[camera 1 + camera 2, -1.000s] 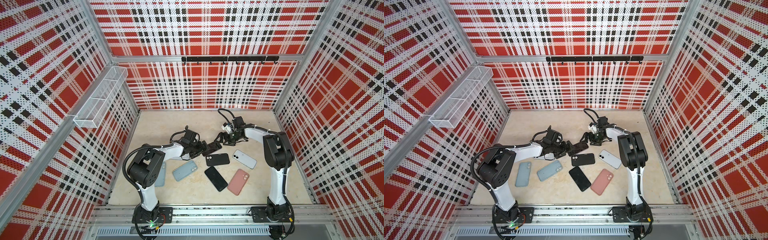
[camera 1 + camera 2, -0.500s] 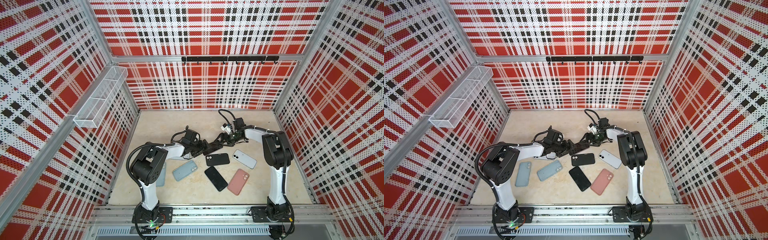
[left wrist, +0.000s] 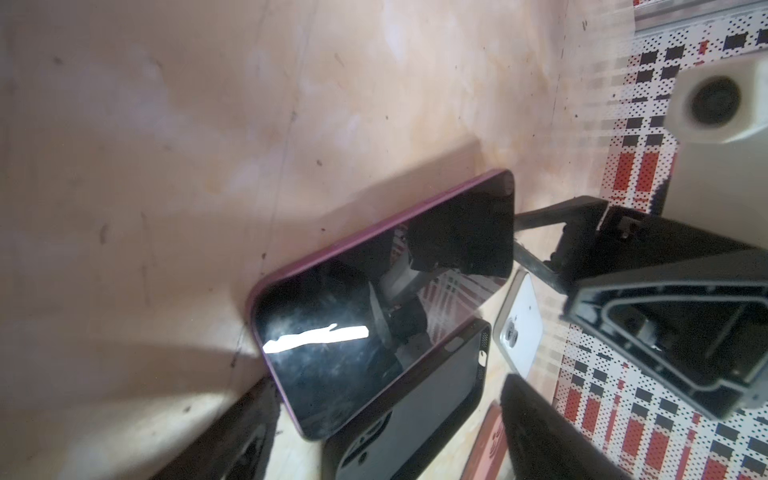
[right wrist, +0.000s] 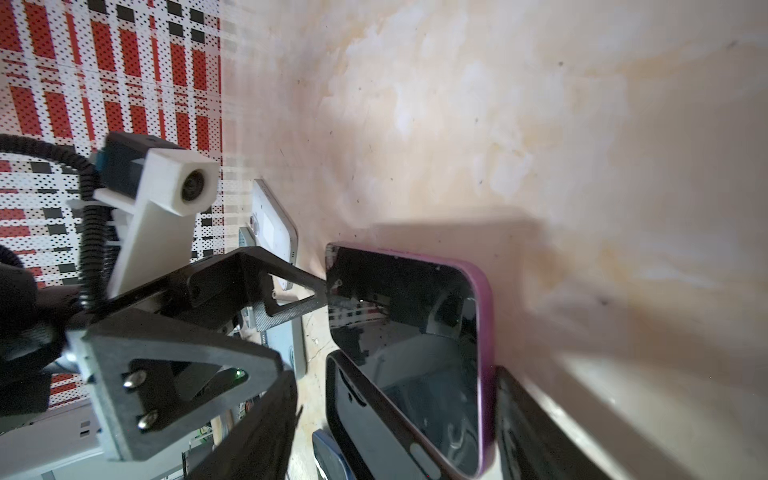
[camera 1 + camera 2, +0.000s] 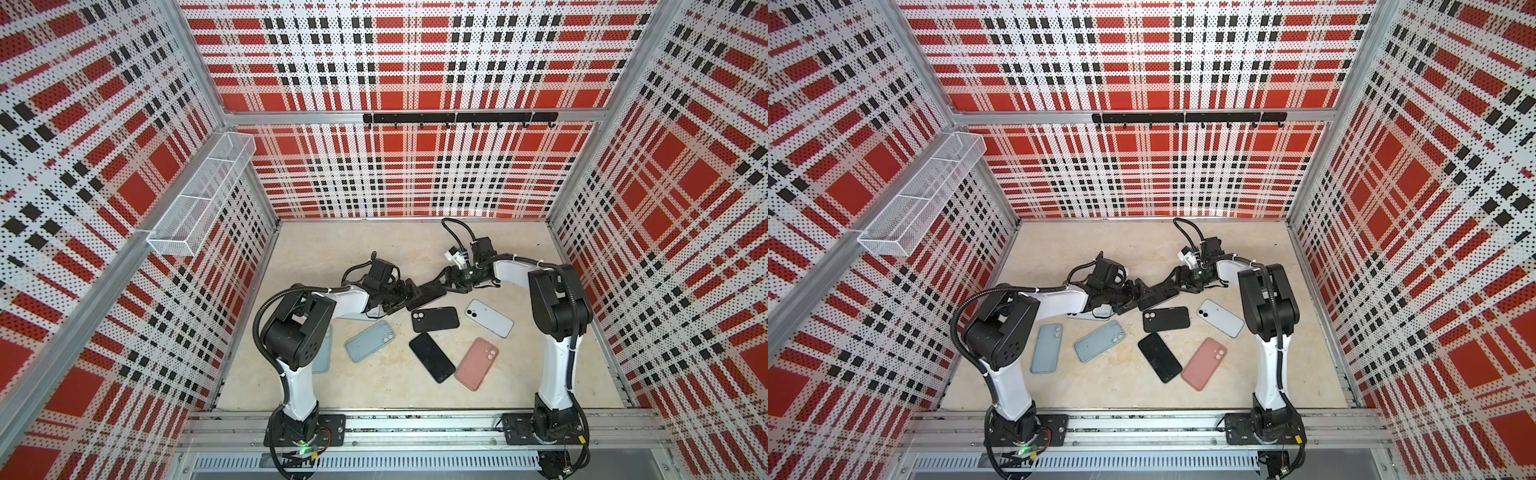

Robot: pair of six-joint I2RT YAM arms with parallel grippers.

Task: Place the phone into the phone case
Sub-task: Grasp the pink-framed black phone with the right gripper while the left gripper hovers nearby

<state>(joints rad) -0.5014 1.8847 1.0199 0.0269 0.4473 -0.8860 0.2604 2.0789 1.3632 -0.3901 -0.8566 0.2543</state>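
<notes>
I can't read any words, numbers or brand marks from here. The phone [image 3: 382, 307] has a dark screen that shows only glare.

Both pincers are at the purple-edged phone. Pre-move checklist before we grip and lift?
1. The phone lies screen up: ok.
2. The left pincer is open around one short end: ok.
3. The right pincer grips the opposite end: cannot tell; jaws flank it, contact unclear.
4. Clearance from the black case: not ok; it crowds the phone's long edge, inside the left pincer's span.
5. The black case has its opening up: cannot tell.
</notes>
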